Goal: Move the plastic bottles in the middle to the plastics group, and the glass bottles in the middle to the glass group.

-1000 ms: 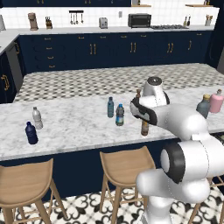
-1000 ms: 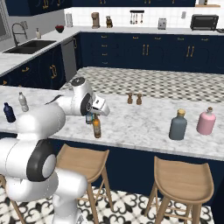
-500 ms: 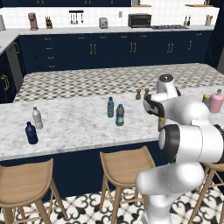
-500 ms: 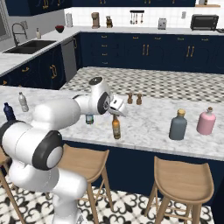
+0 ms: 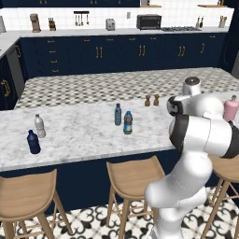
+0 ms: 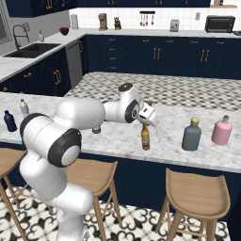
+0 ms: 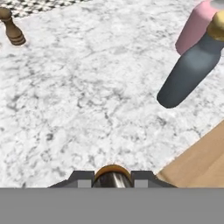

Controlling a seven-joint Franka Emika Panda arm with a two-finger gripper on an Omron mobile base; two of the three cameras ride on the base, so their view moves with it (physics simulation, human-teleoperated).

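Gripper (image 6: 145, 124): I see it clamped on the neck of the amber bottle (image 6: 145, 137), centre of the right base view.
Amber bottle: upright, just above the marble counter (image 6: 117, 139); I cannot tell if it touches.
Glass group: grey-teal bottle (image 6: 191, 134) and pink bottle (image 6: 221, 131), right of centre.
Plastic bottles: teal-blue bottle (image 5: 118, 114) and blue-capped bottle (image 5: 128, 123), centre of the left base view.
Plastics group: pale clear bottle (image 5: 40, 126) and navy bottle (image 5: 33, 142), left.

Arm: white Franka, dark joints; rises from lower left of the right base view, elbow bent, forearm reaching toward frame centre. In the left base view it stands at lower right, folded upper links at right centre. Gripper (image 6: 145, 123): pointing down, fingers closed around the neck of the amber bottle (image 6: 145, 137), tips flanking its cap at bottom centre of the hand view.
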